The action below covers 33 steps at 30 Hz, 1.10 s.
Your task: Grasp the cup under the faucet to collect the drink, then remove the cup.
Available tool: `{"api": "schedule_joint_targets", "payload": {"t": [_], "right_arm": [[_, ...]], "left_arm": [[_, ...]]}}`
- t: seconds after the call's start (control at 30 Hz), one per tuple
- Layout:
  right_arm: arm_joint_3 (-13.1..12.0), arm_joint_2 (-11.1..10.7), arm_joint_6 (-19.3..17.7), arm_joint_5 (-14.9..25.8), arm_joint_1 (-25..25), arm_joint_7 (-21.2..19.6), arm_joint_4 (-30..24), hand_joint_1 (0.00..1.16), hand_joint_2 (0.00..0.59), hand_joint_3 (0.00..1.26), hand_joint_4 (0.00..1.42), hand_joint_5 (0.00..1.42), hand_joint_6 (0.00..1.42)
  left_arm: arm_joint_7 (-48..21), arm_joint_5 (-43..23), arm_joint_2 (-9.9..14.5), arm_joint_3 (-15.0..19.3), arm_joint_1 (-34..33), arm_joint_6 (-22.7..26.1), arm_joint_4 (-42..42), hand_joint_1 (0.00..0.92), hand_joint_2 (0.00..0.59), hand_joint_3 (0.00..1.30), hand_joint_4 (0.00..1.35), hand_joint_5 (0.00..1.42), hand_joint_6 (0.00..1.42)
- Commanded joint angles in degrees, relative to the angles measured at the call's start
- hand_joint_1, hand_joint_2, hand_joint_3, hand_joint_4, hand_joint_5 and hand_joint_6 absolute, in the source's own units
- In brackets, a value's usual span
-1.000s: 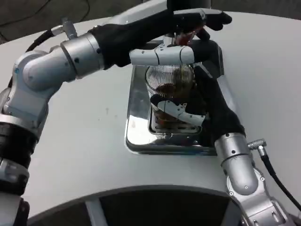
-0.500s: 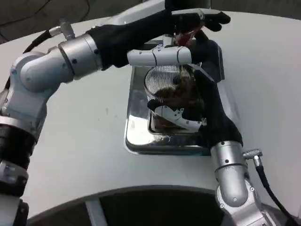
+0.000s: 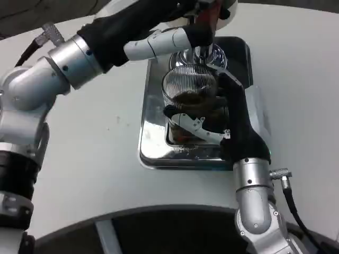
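faucet top hidden, left robot hand cropped

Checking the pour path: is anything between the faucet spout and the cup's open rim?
No. In the head view the faucet hangs above the cup, nothing between.

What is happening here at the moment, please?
The robot is filling a cup at a faucet. Its right hand grips the ribbed clear cup, which is above a shiny metal tray and already holds some brown drink. Its left hand reaches to the top of the faucet. The cup is not yet removed.
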Motion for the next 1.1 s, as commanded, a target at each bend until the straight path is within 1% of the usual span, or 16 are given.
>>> {"api": "schedule_joint_targets", "payload": {"t": [0.03,0.13,0.3,0.37,0.5,0.6,0.67,0.83,1.1], "right_arm": [[0.3,0.7,2.0,-0.2,1.3,0.0,1.3,0.91,0.234,0.47,0.6,0.76,0.6],[0.3,0.6,2.0,-0.3,1.4,-0.3,1.2,0.93,0.223,0.48,0.62,0.78,0.62],[0.3,0.5,2.0,-0.7,1.7,-1.2,1.0,0.94,0.224,0.49,0.63,0.8,0.64],[0.4,0.5,2.0,-0.8,1.8,-1.6,0.9,0.95,0.213,0.5,0.63,0.81,0.66],[0.3,0.6,1.9,-1.3,2.0,-2.8,0.6,0.96,0.201,0.52,0.65,0.82,0.69],[0.2,0.7,1.7,-1.5,2.3,-3.5,0.4,0.96,0.193,0.53,0.67,0.85,0.74],[0.2,0.7,1.6,-1.5,2.4,-4.0,0.3,0.97,0.18,0.56,0.72,0.9,0.8],[-0.2,0.5,1.2,-1.6,2.9,-5.1,-0.5,0.98,0.154,0.61,0.76,0.95,0.89],[-0.8,0.1,1.0,-2.0,3.7,-6.3,-2.1,1.0,0.144,0.65,0.82,1.02,0.98]], "left_arm": [[0.0,-2.1,0.0,1.7,0.8,-0.8,-2.3,0.0,0.039,0.07,0.14,0.29,0.23],[-0.3,-2.8,-0.1,2.2,0.8,-0.5,-3.2,0.0,0.037,0.09,0.15,0.29,0.23],[-0.7,-4.4,-0.4,2.6,1.3,0.1,-5.4,0.0,0.034,0.11,0.18,0.32,0.27],[-0.8,-5.0,-0.4,2.7,1.5,0.4,-6.5,0.0,0.033,0.12,0.19,0.33,0.28],[-0.9,-6.6,-0.2,3.1,2.6,1.5,-10.3,0.0,0.038,0.13,0.21,0.33,0.28],[-1.0,-7.2,0.0,3.4,3.4,2.2,-12.5,0.0,0.037,0.14,0.22,0.34,0.29],[-1.1,-7.4,0.2,3.8,4.0,2.8,-13.6,0.0,0.039,0.14,0.22,0.35,0.29],[-1.0,-8.6,1.1,4.9,6.5,4.3,-16.9,0.0,0.041,0.15,0.23,0.35,0.3],[-1.0,-10.0,2.3,6.8,12.2,6.8,-23.7,0.0,0.047,0.17,0.24,0.36,0.31]]}}
